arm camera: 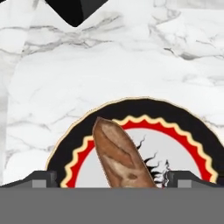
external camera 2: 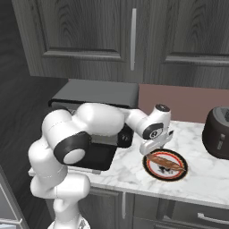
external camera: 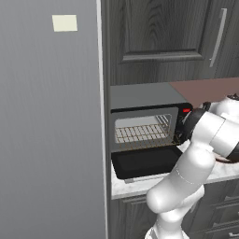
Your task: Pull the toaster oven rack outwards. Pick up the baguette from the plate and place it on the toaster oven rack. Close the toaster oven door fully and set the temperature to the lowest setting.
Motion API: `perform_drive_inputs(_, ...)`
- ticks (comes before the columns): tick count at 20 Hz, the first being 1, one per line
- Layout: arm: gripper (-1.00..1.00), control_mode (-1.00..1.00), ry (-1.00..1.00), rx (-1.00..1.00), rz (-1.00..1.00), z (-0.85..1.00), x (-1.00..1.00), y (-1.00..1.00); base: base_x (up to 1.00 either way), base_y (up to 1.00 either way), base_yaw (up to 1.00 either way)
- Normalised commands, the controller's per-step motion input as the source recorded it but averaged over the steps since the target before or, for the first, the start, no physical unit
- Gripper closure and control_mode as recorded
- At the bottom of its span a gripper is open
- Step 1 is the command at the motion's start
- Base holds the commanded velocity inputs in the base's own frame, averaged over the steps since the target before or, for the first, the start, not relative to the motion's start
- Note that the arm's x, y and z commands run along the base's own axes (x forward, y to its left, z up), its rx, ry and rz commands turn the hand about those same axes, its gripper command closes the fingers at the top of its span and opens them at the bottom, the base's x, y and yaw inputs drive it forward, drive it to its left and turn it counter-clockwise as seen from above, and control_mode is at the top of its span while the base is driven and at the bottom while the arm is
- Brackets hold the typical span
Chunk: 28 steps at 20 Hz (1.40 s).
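**Risk of a clipped or skewed grasp on the baguette**

Misalignment is the main hazard here. The gripper (external camera 2: 157,144) hangs just above the plate (external camera 2: 178,173) with its jaws spread wide and nothing between them; in the hand view the two dark fingertips (arm camera: 40,178) flank the baguette (arm camera: 121,157), which runs diagonally across the view rather than square to the jaws. Closing on that slant could pinch one tapered end, and the loaf might pivot, slip out or roll off onto the marble counter (arm camera: 109,65). Descending too far could also press the fingertips against the plate and shove it along the counter. A further worry lies in the carry: the arm must swing the bread left over the lowered toaster oven door (external camera: 144,161), and a loose hold could drop it short of the toaster oven rack (external camera: 142,133).

The baguette is a short brown loaf with a pointed tip and darker crust patches. It lies on the plate's pale centre, inside a red scalloped ring and black outer band. The plate sits on the counter right of the toaster oven (external camera 2: 96,94), with a dark rounded appliance (external camera 2: 218,132) farther right.
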Motion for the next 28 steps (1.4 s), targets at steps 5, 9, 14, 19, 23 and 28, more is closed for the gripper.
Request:
perform_drive_inputs(5,-1.00,-1.00,0.01,0.00,0.00,-0.07,0.01,0.00,0.00,0.00,0.00)
perform_drive_inputs(9,-1.00,-1.00,0.00,0.00,0.00,-0.22,-0.08,0.00,0.00,0.00,0.00)
perform_drive_inputs(14,-1.00,-1.00,0.00,0.00,0.00,-0.25,-0.18,0.00,0.00,0.00,0.00)
perform_drive_inputs(19,-1.00,-1.00,0.00,0.00,0.00,-0.31,0.00,0.00,0.00,0.00,0.00)
perform_drive_inputs(23,-1.00,-1.00,0.00,0.00,0.00,-0.30,0.00,0.00,0.00,0.00,0.00)
perform_drive_inputs(28,-1.00,-1.00,-0.01,0.00,0.00,-0.13,0.12,0.00,0.00,0.00,0.00)
